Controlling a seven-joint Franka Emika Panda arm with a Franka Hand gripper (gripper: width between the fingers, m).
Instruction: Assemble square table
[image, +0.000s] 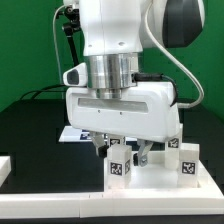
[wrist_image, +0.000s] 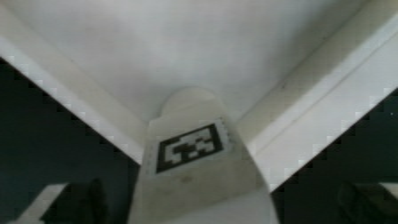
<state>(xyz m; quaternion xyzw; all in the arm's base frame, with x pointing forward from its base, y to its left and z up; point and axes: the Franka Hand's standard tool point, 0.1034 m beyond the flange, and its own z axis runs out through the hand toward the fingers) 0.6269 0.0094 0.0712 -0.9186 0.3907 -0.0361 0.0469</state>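
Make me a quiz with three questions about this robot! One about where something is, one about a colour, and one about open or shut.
1. Where is the gripper?
A. Against the green wall
B. Low over the square table
C. Lying flat on the black tabletop

2. What colours is the tag on the peg leg?
A. Black and white
B. Red and yellow
C. Blue and green

3. How do the gripper's jaws stand?
A. Shut tight with nothing between
C. Open
B. Shut on a cable

Answers:
1 B: in the exterior view the gripper hangs just above the square table.
2 A: the wrist view shows the tag on the peg leg as black on white.
3 C: the jaws stand apart on either side of the leg.
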